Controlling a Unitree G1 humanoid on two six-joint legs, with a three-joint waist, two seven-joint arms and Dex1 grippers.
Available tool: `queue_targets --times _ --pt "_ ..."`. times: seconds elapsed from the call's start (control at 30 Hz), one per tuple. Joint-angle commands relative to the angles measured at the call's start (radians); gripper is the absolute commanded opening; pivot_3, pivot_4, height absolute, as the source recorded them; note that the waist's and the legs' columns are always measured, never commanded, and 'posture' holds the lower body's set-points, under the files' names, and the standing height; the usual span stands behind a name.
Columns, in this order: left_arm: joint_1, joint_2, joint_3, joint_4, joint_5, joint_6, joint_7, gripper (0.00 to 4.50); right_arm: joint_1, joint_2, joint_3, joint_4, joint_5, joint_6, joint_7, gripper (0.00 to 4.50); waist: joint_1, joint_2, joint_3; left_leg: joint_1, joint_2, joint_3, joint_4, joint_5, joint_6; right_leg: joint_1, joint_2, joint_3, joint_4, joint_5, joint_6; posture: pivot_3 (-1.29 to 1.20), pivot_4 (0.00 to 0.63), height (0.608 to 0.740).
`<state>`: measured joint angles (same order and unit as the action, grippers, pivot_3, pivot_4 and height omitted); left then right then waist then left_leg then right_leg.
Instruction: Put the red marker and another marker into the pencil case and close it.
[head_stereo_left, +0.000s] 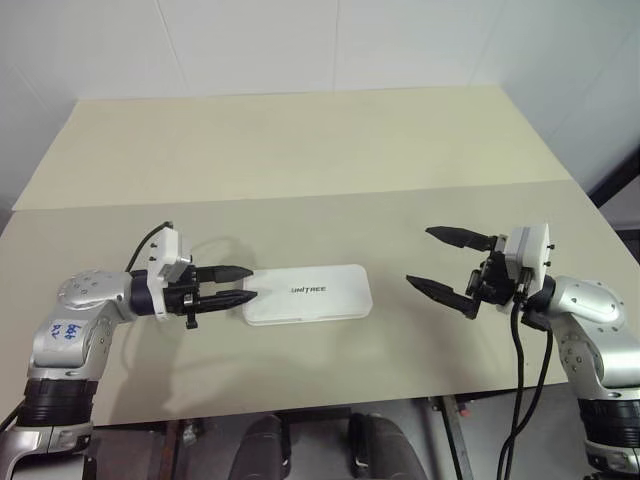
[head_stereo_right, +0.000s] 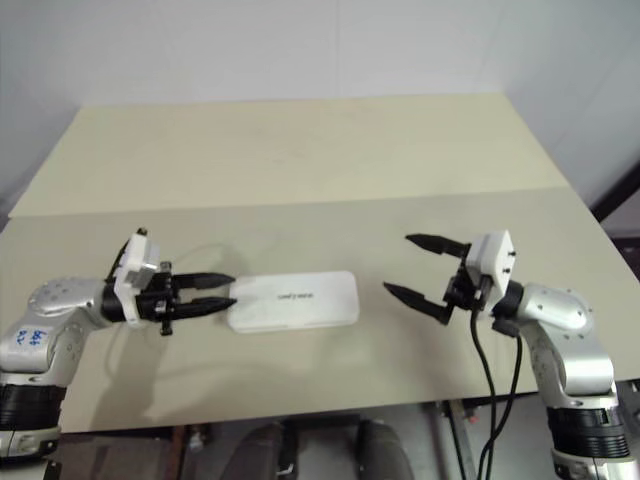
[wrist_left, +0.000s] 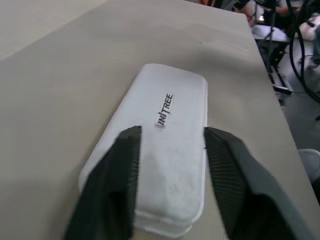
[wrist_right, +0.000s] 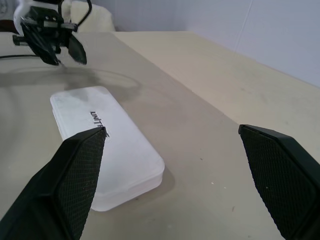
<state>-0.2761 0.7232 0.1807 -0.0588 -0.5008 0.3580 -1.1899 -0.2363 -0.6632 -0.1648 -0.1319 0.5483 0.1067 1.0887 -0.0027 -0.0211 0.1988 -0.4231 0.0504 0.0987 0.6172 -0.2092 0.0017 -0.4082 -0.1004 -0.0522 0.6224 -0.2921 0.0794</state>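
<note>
The pencil case (head_stereo_left: 310, 293) lies flat on the table with its lid down and the dark lettering facing up. The red marker and the other marker are out of view. My left gripper (head_stereo_left: 250, 283) hovers at the case's left end, its fingers slightly apart and level, holding nothing. In the left wrist view the case (wrist_left: 167, 155) shows between the two fingers (wrist_left: 120, 165). My right gripper (head_stereo_left: 418, 255) hangs wide open to the right of the case, a short gap away from it, with nothing between its fingers.
The beige table (head_stereo_left: 300, 170) has a seam running across it behind the case. Its front edge (head_stereo_left: 330, 405) lies close below the case. Black cables (head_stereo_left: 520, 380) hang by my right arm.
</note>
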Motion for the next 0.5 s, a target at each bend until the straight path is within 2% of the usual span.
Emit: queue_targets --times 0.03,0.13,0.3,0.5 --pt "0.026 0.002 0.058 -0.059 -0.012 -0.038 0.049 3.35 -0.015 -0.022 -0.035 0.023 -0.006 -0.041 0.025 4.5 0.001 0.0 0.0 0.0 0.0 0.0 0.0 -0.001 -0.001 0.0 0.0 0.0 0.0 0.0 0.0 0.0 0.15 0.74" --pt "0.053 -0.009 0.092 -0.071 -0.019 -0.067 0.084 4.38 -0.014 -0.027 -0.046 0.048 -0.013 -0.058 0.02 4.5 0.0 0.0 0.0 0.0 -0.001 0.001 -0.001 -0.001 -0.002 0.0 -0.001 0.0 -0.001 0.0 0.0 0.0 0.15 0.74" --pt "0.065 -0.01 0.098 -0.082 -0.023 -0.073 0.112 4.45 -0.007 -0.047 -0.068 0.08 -0.019 -0.077 0.029 4.5 0.0 0.0 0.0 0.0 0.0 0.001 -0.001 -0.001 -0.002 0.0 -0.001 0.0 -0.001 0.0 0.0 0.0 0.15 0.74" --pt "0.03 -0.005 0.115 -0.016 0.006 -0.174 0.113 4.45 0.01 -0.096 -0.094 0.118 -0.022 -0.098 0.076 4.5 -0.001 0.0 0.0 0.0 -0.001 0.001 -0.002 -0.001 -0.002 0.0 0.0 0.0 -0.001 0.0 0.0 0.0 0.15 0.74"
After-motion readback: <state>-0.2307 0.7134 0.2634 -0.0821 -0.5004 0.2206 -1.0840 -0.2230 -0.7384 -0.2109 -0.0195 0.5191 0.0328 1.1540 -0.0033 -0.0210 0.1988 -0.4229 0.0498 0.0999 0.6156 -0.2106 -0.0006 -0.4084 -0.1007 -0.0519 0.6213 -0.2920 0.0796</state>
